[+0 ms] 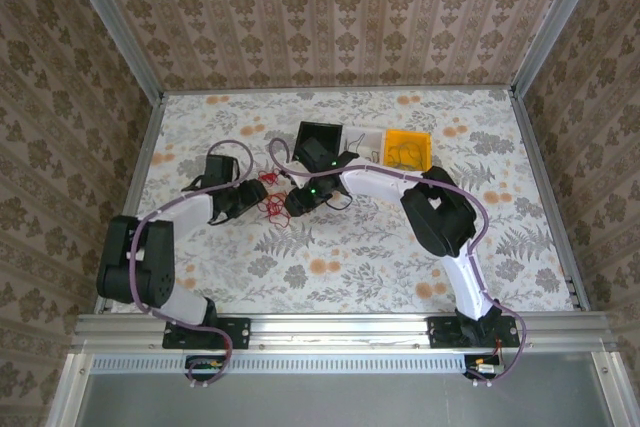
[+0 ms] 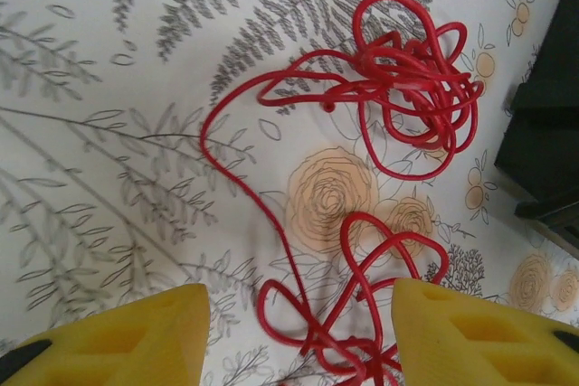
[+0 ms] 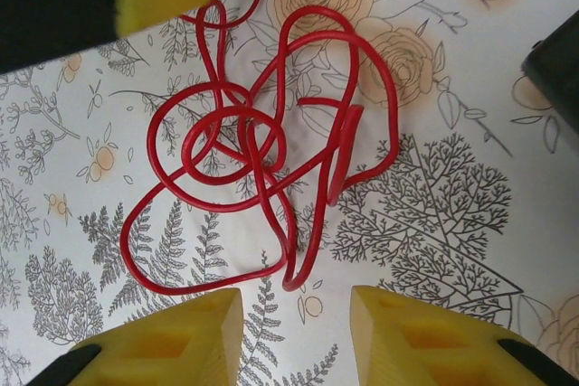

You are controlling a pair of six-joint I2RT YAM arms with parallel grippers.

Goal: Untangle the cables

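Brown damask wallpaper closes in the counter on three sides, framed by slim aluminium posts running up to the far corners. The counter wears a pale cloth printed with grey ferns, leaves and orange roses, and the light on it is even, with only soft shadows. Along the near edge runs a silver rail, and past that lies a plain grey surface.

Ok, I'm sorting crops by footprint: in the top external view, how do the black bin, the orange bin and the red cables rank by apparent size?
Largest: black bin and orange bin, which look about alike, so I won't rank them.
Smallest: red cables, a thin loose tangle.
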